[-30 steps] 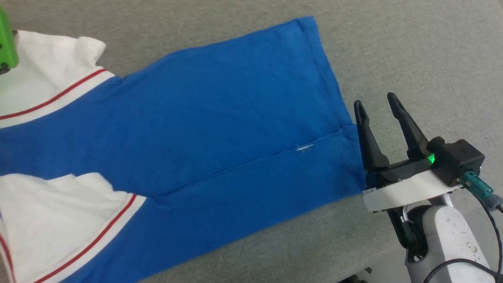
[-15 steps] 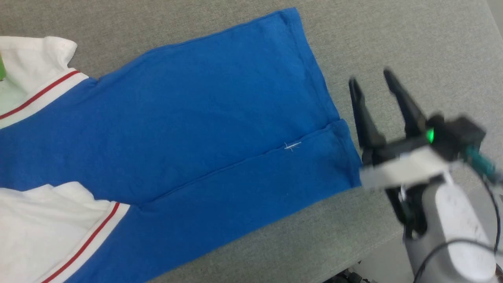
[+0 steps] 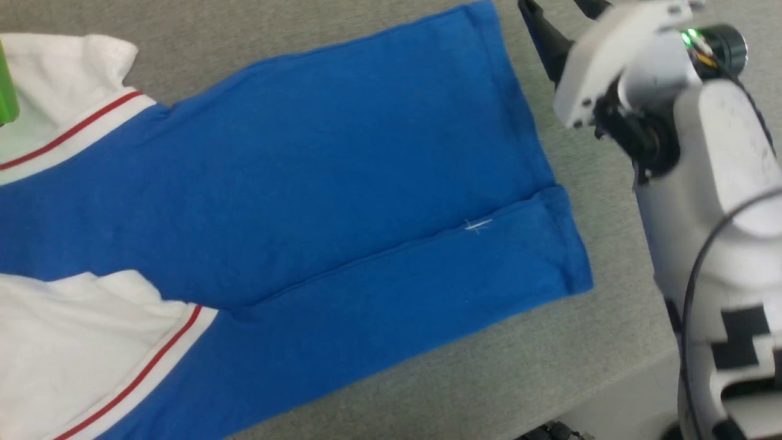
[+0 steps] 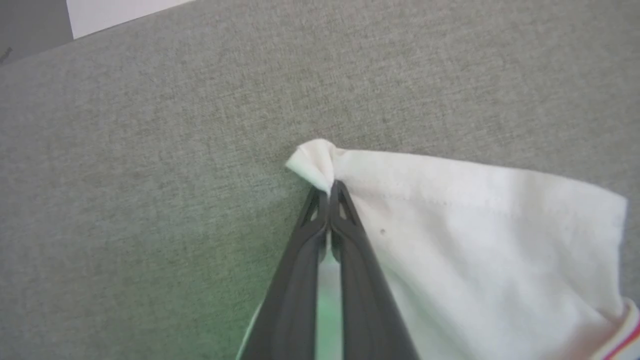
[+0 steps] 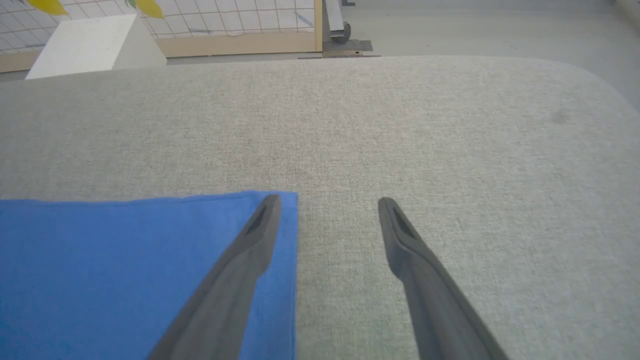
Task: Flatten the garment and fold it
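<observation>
The garment [image 3: 305, 201] lies spread on the grey pad [image 3: 519, 366]; its white sleeves are cut off at the head view's left edge. The left gripper [image 4: 330, 192] is clamped on a sleeve corner [image 4: 312, 162]. The right gripper [image 5: 328, 201] gapes wide, empty, one finger over the blue hem corner.

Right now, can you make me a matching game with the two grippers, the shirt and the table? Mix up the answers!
Things:
1. left gripper
2. right gripper
3. garment, main part
4. table cover

States:
A. grey
B. jaws shut on a white sleeve corner
C. bright blue
D. jaws open, astride the hem corner

Pairs: 1-B, 2-D, 3-C, 4-A.
</observation>
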Robot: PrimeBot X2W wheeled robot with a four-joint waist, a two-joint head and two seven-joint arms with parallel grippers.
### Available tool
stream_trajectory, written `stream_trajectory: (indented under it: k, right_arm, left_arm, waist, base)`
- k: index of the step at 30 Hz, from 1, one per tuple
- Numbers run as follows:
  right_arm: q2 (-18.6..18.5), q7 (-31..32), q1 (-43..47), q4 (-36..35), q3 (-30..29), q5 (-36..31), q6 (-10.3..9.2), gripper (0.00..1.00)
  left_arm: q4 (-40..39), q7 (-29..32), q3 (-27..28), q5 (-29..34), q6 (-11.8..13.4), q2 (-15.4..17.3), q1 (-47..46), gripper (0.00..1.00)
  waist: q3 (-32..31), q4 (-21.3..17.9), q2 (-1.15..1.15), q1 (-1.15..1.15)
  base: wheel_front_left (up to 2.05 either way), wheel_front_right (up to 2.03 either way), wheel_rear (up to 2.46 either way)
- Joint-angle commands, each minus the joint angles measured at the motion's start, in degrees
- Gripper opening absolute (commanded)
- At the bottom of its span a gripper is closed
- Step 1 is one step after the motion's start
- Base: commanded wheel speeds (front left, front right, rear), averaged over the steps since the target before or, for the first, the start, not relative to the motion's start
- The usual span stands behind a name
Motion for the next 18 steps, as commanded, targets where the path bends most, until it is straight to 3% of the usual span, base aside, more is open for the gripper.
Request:
stream_trajectory:
  k: [1,12,13,15,16,17,18]
  right_arm:
    - [0.3,2.2,-2.2,2.3,0.1,0.2,-0.09,1.0]
    - [0.3,13.9,-11.2,14.3,5.5,0.8,-0.09,1.0]
    - [0.3,15.5,-11.7,15.3,5.9,0.6,-0.09,0.95]
    - [0.3,18.3,-12.2,16.7,6.4,0.7,-0.09,0.36]
    - [0.3,19.3,-12.5,17.1,6.5,0.8,-0.09,0.22]
    - [0.3,20.2,-12.7,17.4,6.8,0.8,-0.09,0.0]
    - [0.3,20.6,-12.8,17.5,7.0,0.8,-0.09,0.0]
  left_arm:
    - [1.1,0.1,-1.0,0.1,-0.4,-0.4,1.3,0.0]
    - [0.8,-0.9,-2.0,0.5,-1.9,-1.2,-1.1,0.0]
    - [0.8,-1.0,-2.1,0.5,-1.9,-1.3,-1.2,0.0]
    - [1.0,-1.2,-2.1,0.4,-1.9,-1.3,-1.2,0.0]
    - [1.1,-1.3,-2.0,0.4,-1.9,-1.2,-1.1,0.0]
    - [1.2,-1.5,-2.0,0.3,-1.9,-1.2,-1.0,0.0]
    - [1.4,-1.7,-2.0,0.2,-1.9,-1.2,-0.8,0.0]
  waist:
    - [1.1,1.1,0.35,0.0]
    - [3.4,3.1,0.35,0.0]
    - [3.4,3.1,0.35,0.0]
    - [3.4,3.1,0.35,0.0]
    - [3.4,3.1,0.35,0.0]
    - [3.3,3.1,0.35,0.0]
    - [3.2,3.1,0.35,0.0]
  base:
    - [0.0,0.0,0.0]
    - [0.0,0.0,0.0]
    - [0.0,0.0,0.0]
    - [0.0,0.0,0.0]
    - [0.0,0.0,0.0]
    - [0.0,0.0,0.0]
    - [0.0,0.0,0.0]
